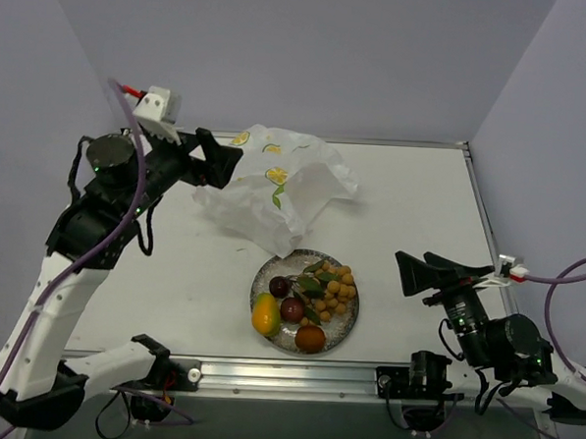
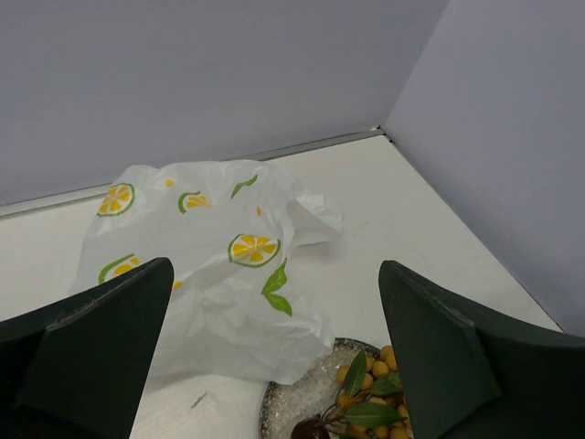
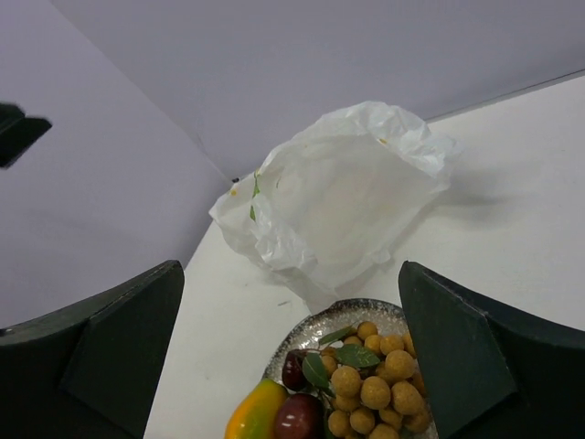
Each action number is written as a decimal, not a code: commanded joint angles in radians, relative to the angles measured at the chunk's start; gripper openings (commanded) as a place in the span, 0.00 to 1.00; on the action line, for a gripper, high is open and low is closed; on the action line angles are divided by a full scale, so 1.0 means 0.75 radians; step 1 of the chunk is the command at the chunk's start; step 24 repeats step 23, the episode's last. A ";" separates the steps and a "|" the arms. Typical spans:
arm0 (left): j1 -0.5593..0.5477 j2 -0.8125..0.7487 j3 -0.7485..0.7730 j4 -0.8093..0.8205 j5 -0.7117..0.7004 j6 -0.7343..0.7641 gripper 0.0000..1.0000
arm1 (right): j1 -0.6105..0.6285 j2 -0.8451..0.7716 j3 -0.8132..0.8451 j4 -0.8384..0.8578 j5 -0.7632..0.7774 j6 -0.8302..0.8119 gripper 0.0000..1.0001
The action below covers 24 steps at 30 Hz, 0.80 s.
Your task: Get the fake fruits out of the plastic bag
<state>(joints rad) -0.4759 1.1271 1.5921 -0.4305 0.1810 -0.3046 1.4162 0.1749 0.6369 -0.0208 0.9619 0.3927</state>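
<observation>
The plastic bag (image 1: 275, 184) lies crumpled and puffed up on the table, its near corner touching the plate (image 1: 353, 311). The fake fruits rest on that plate: a berry bunch (image 1: 335, 288), two maroon balls (image 1: 281, 287) (image 1: 292, 309), a mango (image 1: 265, 314) and an orange ball (image 1: 310, 338). My left gripper (image 1: 215, 162) hovers open at the bag's left edge, holding nothing. The left wrist view looks over the bag (image 2: 219, 265) between wide-spread fingers (image 2: 101, 338). My right gripper (image 1: 420, 267) stands open to the right of the plate, facing the berries (image 3: 375, 384) and mango (image 3: 256, 412).
The speckled glass plate (image 3: 311, 334) sits near the table's front edge, close to the metal rail (image 1: 295, 377). Grey walls enclose the table at the back and on both sides. Cables hang by both arm bases.
</observation>
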 commanded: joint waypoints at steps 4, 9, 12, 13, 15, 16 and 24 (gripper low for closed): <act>-0.008 -0.371 -0.300 -0.152 -0.112 0.022 0.94 | 0.010 -0.206 0.061 -0.038 0.137 0.031 1.00; -0.006 -0.631 -0.552 -0.270 -0.229 -0.005 0.94 | 0.010 -0.203 0.108 -0.150 0.227 0.084 1.00; -0.006 -0.701 -0.656 -0.309 -0.286 -0.019 0.94 | 0.012 -0.170 0.098 -0.150 0.255 0.098 1.00; -0.006 -0.727 -0.670 -0.318 -0.290 -0.021 0.94 | 0.012 -0.154 0.098 -0.150 0.264 0.102 1.00; -0.006 -0.746 -0.701 -0.322 -0.290 -0.019 0.94 | 0.012 -0.088 0.102 -0.150 0.280 0.102 1.00; -0.006 -0.758 -0.711 -0.314 -0.274 -0.015 0.94 | 0.012 -0.056 0.108 -0.150 0.294 0.100 1.00; -0.008 -0.744 -0.757 -0.246 -0.241 0.003 0.94 | 0.014 0.410 0.198 -0.150 0.384 0.104 1.00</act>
